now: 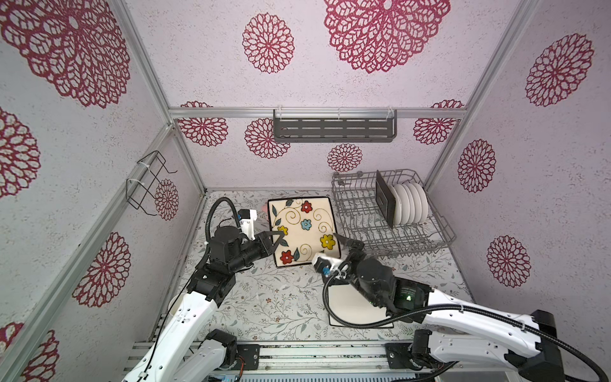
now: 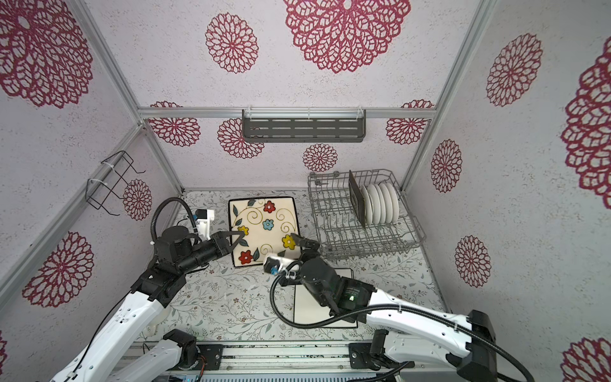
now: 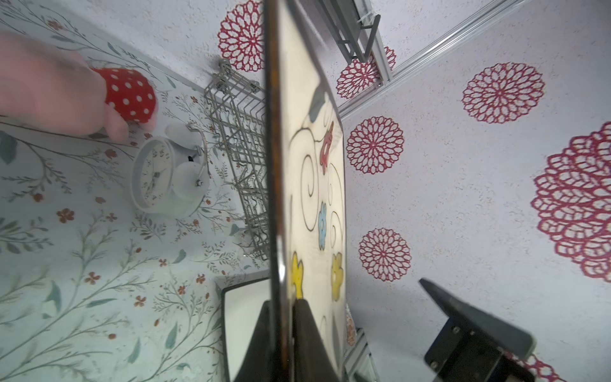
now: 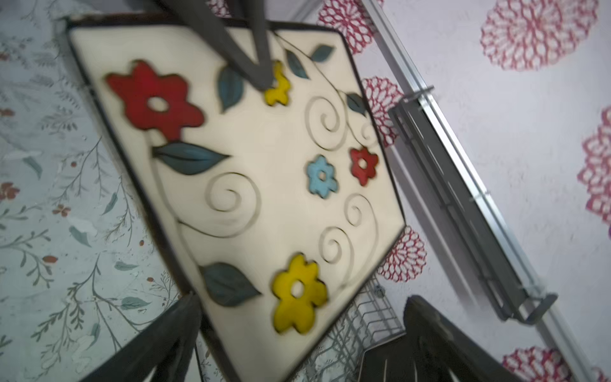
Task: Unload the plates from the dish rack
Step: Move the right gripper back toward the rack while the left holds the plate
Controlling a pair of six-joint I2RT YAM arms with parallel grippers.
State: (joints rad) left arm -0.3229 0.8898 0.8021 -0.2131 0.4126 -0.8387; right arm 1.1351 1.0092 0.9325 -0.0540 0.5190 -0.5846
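My left gripper (image 1: pixel 280 235) (image 2: pixel 243 234) (image 3: pixel 283 301) is shut on the left edge of a cream flowered square plate (image 1: pixel 304 231) (image 2: pixel 264 228) (image 3: pixel 317 185) (image 4: pixel 264 185). The plate hangs above the table, left of the dish rack (image 1: pixel 443 231) (image 2: pixel 330 211) (image 3: pixel 238 132). My right gripper (image 1: pixel 348 243) (image 2: pixel 305 243) (image 4: pixel 301 299) stands open at the plate's near right corner, fingers spread either side of it. In the rack stand a dark square plate (image 1: pixel 385 201) (image 2: pixel 357 200) and several round white plates (image 1: pixel 411 205) (image 2: pixel 382 205). A white black-rimmed rectangular plate (image 1: pixel 350 307) (image 2: pixel 310 311) lies flat under my right arm.
Under the held plate, the left wrist view shows a white alarm clock (image 3: pixel 155 175) and a red white-dotted object (image 3: pixel 130 94) on the floral table. A slotted grey shelf (image 1: pixel 334 129) hangs on the back wall, a black wire holder (image 1: pixel 148 182) on the left wall.
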